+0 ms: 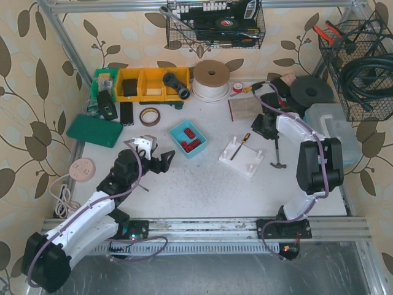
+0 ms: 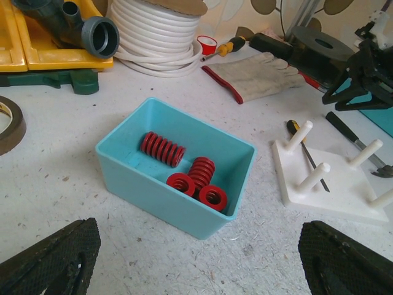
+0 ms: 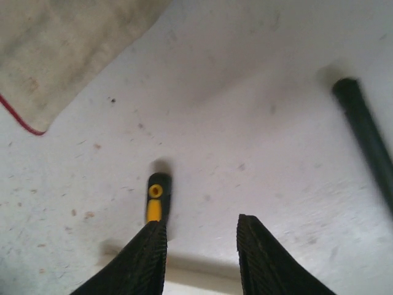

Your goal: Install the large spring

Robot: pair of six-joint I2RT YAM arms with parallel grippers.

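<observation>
Several red springs (image 2: pixel 198 178) lie in a small blue bin (image 2: pixel 129 163); the longest one (image 2: pixel 163 149) rests on its side at the bin's back left. My left gripper (image 2: pixel 196 264) hovers just left of the bin, open wide with nothing between its fingers. The white peg base (image 1: pixel 250 157) stands right of the bin, with a yellow-and-black screwdriver (image 1: pixel 241 146) lying across it. My right gripper (image 3: pixel 202 246) hangs just behind the base, open by a narrow gap and empty, and its left finger is beside the screwdriver handle (image 3: pixel 156 200).
A hammer (image 1: pixel 277 157) lies right of the peg base. A work glove (image 2: pixel 261 70) and a white cord coil (image 1: pixel 210 80) sit at the back, with yellow bins (image 1: pixel 142 85) and a tape ring (image 1: pixel 149 116) at the back left. Wire baskets (image 1: pixel 359 67) hang on the walls.
</observation>
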